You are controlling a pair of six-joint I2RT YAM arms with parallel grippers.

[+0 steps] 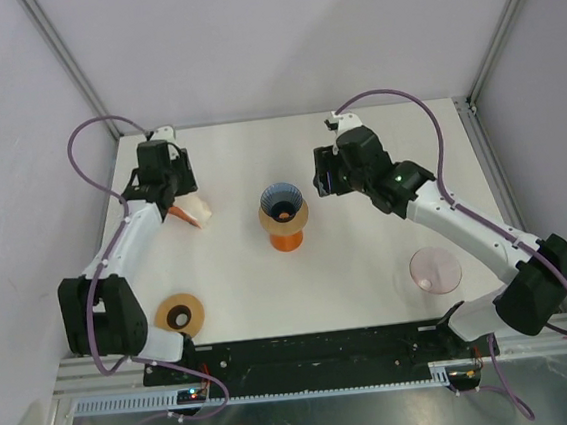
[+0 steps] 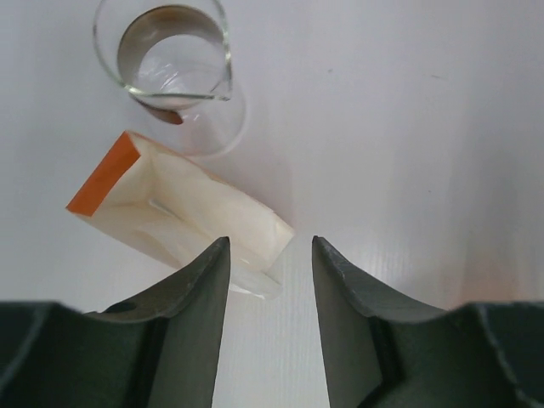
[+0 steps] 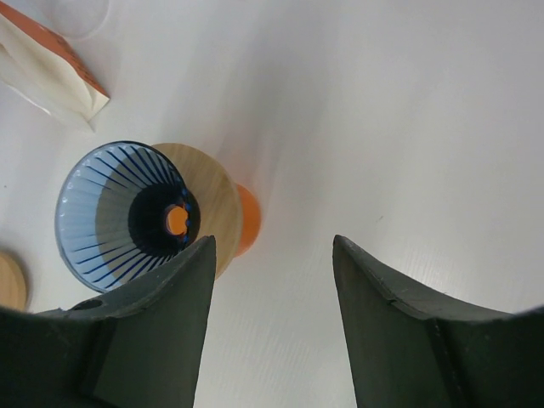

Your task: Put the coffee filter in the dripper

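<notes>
The coffee filter [image 2: 183, 212] is an open, hollow cream paper pocket with an orange end, lying on the white table [image 1: 377, 143] at the left [image 1: 193, 214]. My left gripper [image 2: 270, 246] is open just above its near corner, which reaches in beside the left finger [image 2: 200, 306]; nothing is gripped. In the overhead view that gripper [image 1: 180, 200] hangs at the filter's upper left edge. The blue ribbed dripper [image 1: 281, 201] stands mid-table on a wooden collar and an orange base [image 1: 287, 238]. My right gripper [image 1: 322, 179] is open to the right of the dripper [image 3: 119, 212], holding nothing [image 3: 274, 242].
A clear glass carafe [image 2: 174, 59] stands just beyond the filter. A wooden ring [image 1: 180, 314] lies near the left arm's base. A pink glass dish [image 1: 436, 269] sits at the right, close to the right arm's elbow.
</notes>
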